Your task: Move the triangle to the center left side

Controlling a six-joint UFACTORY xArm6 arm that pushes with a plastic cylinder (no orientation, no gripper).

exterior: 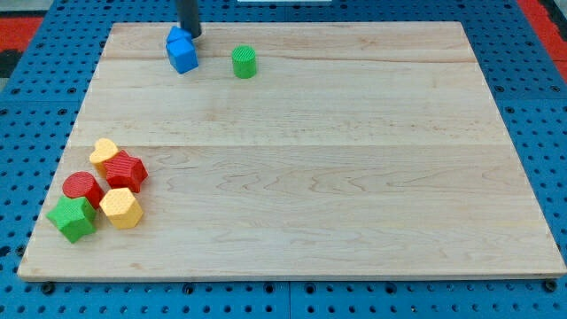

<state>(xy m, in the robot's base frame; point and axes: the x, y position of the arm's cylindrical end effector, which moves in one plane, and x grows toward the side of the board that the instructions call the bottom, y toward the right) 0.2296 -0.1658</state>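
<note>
A blue block (182, 51), angular and possibly the triangle, lies near the view's top left of the wooden board (301, 177). My tip (190, 36) is at the block's upper right edge, touching it or nearly so. The dark rod rises out of the view's top.
A green cylinder (244, 62) stands just right of the blue block. A cluster sits at the view's lower left: a yellow block (104, 152), a red star-like block (126, 170), a red cylinder (82, 188), a yellow hexagon (121, 208) and a green block (73, 218).
</note>
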